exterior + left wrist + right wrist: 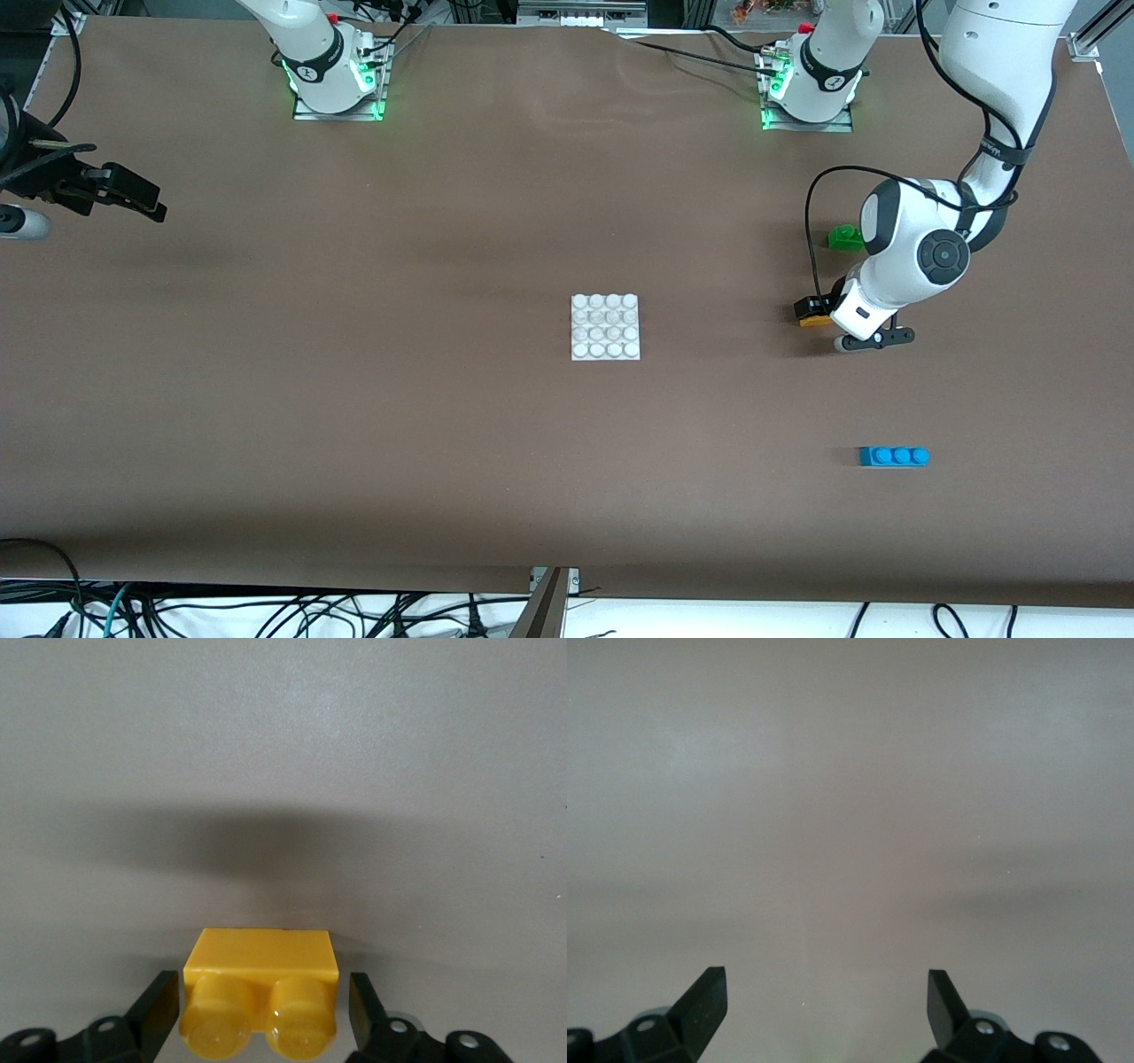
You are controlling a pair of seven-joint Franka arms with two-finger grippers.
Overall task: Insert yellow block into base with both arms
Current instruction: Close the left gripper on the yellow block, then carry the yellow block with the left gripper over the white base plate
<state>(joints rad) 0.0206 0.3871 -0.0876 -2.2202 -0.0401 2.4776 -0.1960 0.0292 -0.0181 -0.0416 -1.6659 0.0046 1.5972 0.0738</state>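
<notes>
Right gripper (133, 197): at the far left edge of the front frame, up high over the brown table (354, 399) – black fingers (700, 1001) spread wide with only bare tabletop between them, the arm waiting.
Base (605, 327): a flat square white plastic plate with a four-by-four grid of round studs, lying at the middle of the frame, well apart from everything else.
Yellow block (815, 320): a small orange-yellow plastic brick with two round studs, on the table at centre right of the frame.
Left gripper (813, 312): down at the yellow block, black fingers (159, 1005) one on each side of it – a thin gap still shows beside each finger, so no grip yet.
Green brick (844, 237): a small green plastic brick, above the yellow block in the frame, partly hidden by the white left arm (921, 257).
Blue brick (894, 456): a longer blue plastic brick with three studs, at the lower right.
</notes>
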